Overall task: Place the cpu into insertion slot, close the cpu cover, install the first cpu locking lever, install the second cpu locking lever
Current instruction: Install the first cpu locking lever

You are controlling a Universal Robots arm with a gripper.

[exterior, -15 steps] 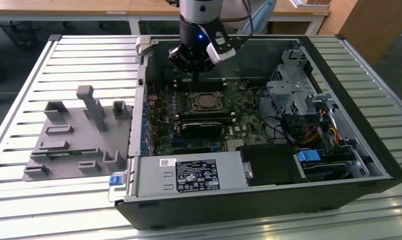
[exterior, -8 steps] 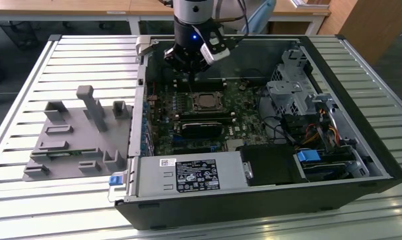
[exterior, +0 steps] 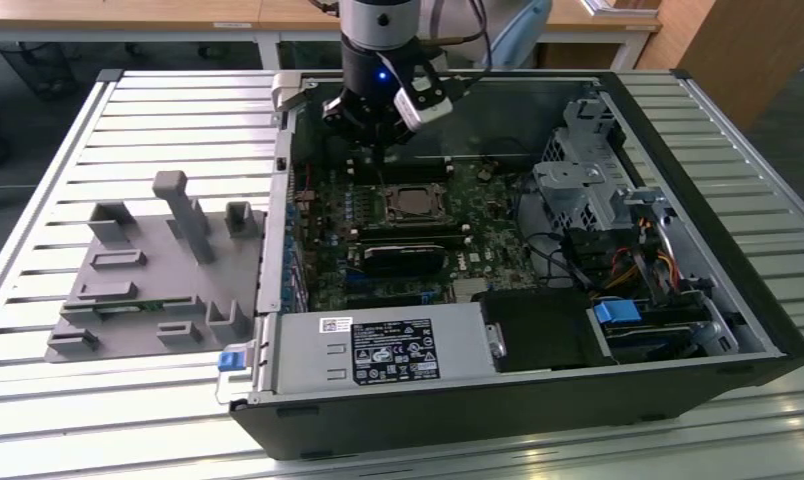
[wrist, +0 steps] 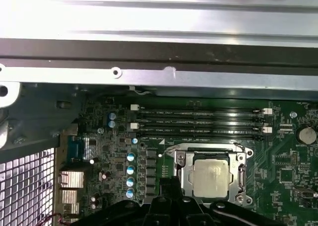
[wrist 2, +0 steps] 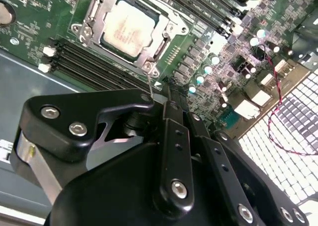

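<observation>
Nearest the wrist cameras, your gripper (wrist 2: 161, 99) has its fingers (wrist 2: 171, 121) drawn together, with a thin wire lever (wrist 2: 149, 82) standing just beside them. Beyond, you find the cpu (wrist 2: 130, 30) seated in the insertion slot (wrist 2: 110, 49), the cpu cover (wrist 2: 92, 25) lying closed around its face. Farther off, long black memory slots (wrist 2: 198, 3) run alongside on the green board (wrist 2: 30, 17).

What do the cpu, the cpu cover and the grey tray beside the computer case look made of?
The cpu: metal face, dull silver-tan, matte with faint sheen. The cpu cover: thin bare metal, probably steel, glinting along its edges. The grey tray: likely plastic, given its even matte grey and blocky moulded shapes.
</observation>
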